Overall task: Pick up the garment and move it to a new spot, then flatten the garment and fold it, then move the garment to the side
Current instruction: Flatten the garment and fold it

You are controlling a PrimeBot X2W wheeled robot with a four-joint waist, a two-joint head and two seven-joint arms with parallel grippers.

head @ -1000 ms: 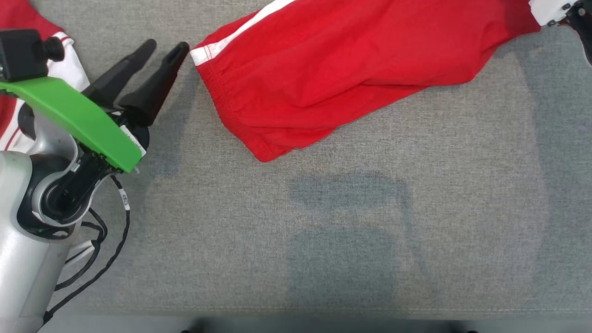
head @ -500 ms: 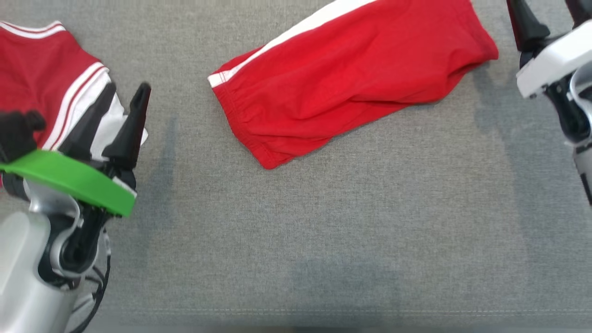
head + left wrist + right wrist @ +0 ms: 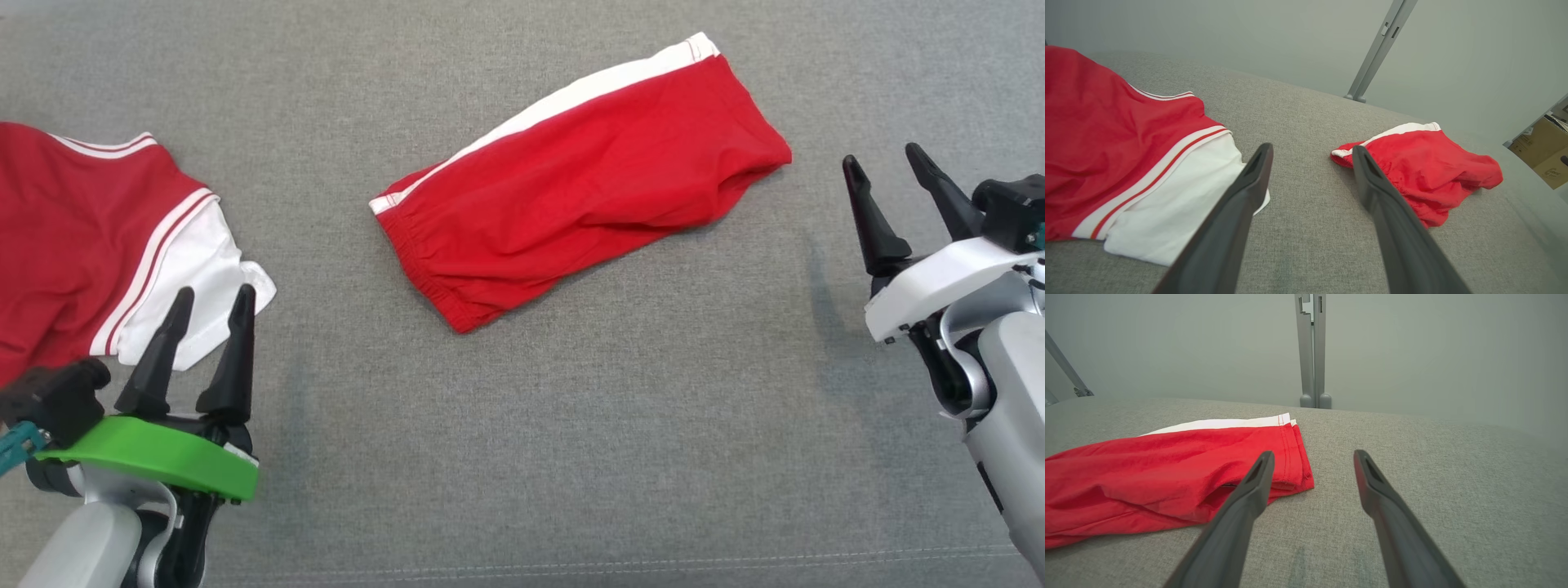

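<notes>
Lighting is bright, even and diffuse, from overhead. The head view is sharp, and the weave of the grey counter [image 3: 522,457] is legible throughout. Shadows are soft. A faint band runs along the 5 o'clock edge of the red shorts [image 3: 571,204], and another lies at 9 o'clock of the right gripper [image 3: 880,155]. In the wrist views the dark fingers [image 3: 1229,237] blur toward 6 o'clock, wide-angle stretch shows at the edges, and the back wall [image 3: 1433,347] is hazy.

A red-and-white jersey [image 3: 73,237] runs off the head view's left edge, its white sleeve partly behind the left gripper [image 3: 216,291] — and a cardboard box [image 3: 1540,148], cut by the left wrist view's right edge, carries print too small to read.
</notes>
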